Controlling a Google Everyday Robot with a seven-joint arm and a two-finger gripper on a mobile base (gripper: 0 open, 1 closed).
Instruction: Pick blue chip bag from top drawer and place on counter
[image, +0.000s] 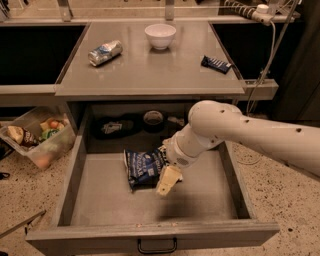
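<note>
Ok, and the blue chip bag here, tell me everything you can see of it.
The blue chip bag is a crinkled dark blue packet with white lettering, glossy like foil or plastic. It lies flat and slightly skewed on the grey floor of the open top drawer, near the middle. The robot's hand is at its right edge, overlapping it in this view; actual contact cannot be told.

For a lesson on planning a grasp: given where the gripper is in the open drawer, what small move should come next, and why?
Probably a short shift toward the bag's middle, then down onto it. The gripper hangs over the edge of the blue chip bag nearest the arm. The bag lies on the floor of the top drawer, not yet lifted toward the counter.
</note>
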